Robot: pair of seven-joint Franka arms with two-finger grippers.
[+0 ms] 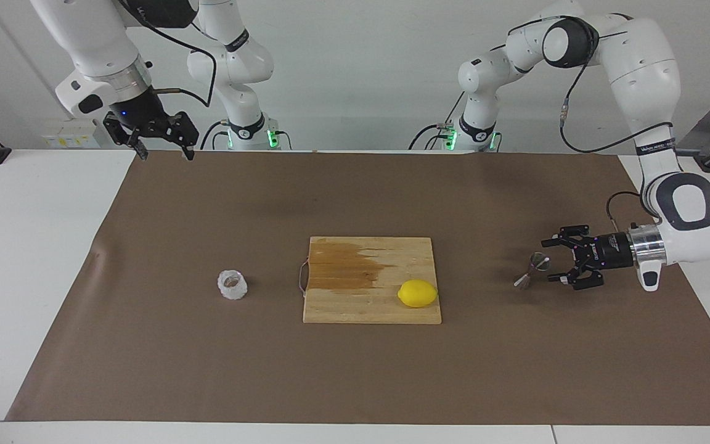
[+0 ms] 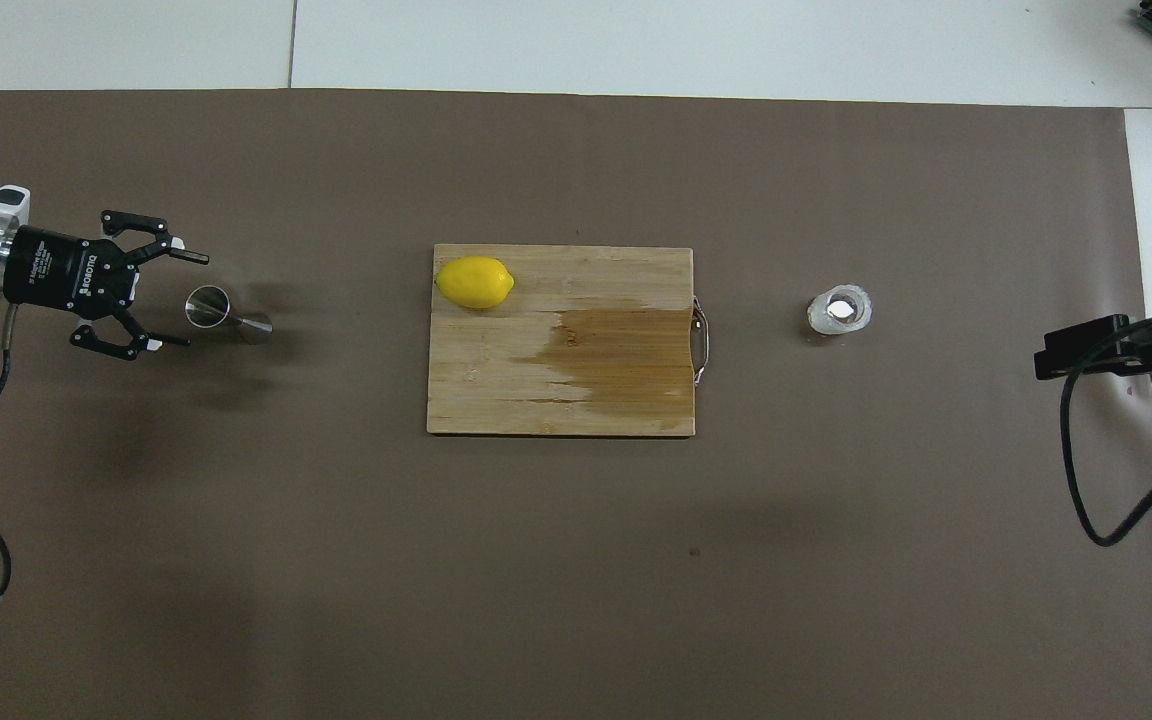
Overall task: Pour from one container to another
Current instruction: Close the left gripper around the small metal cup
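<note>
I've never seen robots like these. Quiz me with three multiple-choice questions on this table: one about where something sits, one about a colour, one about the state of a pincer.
1. Where is the lemon?
A. on the cutting board
B. inside the knobbly cup
C. on the brown mat beside the jigger

2. What colour is the lemon?
A. green
B. yellow
C. red

3. How is the left pincer?
A. shut on the lemon
B. shut on the cup
C. open, beside the jigger

Answers: 1 A, it lies at the board's corner; 2 B, plainly yellow in both views; 3 C, its fingertips stand apart with nothing between them.
</note>
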